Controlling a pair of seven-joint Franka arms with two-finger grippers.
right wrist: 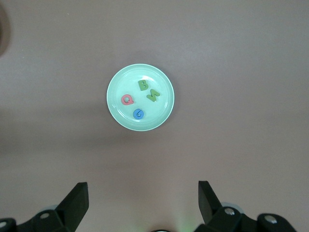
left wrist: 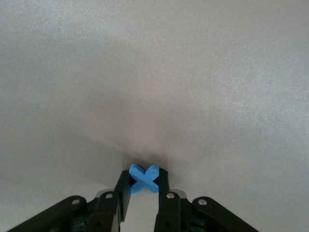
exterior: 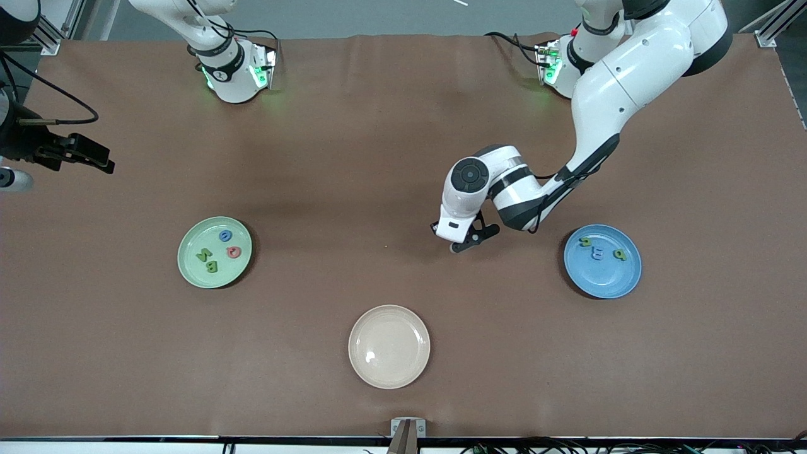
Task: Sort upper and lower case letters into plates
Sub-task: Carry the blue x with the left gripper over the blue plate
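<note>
Brown worktop [exterior: 353, 157] carries three plates. Mint green plate [exterior: 215, 252], toward the right arm's end, holds four letters — B, M, Q, G. Blue plate [exterior: 603, 261], toward the left arm's end, holds three letters. Cream plate [exterior: 389, 346] sits nearest the front camera. Left hand [exterior: 459, 244] is down at the worktop between green and blue plates, clamped on a blue X letter [left wrist: 144, 178]. Right hand [right wrist: 142, 203] waits high over the green plate — fingers spread wide, nothing held.
</note>
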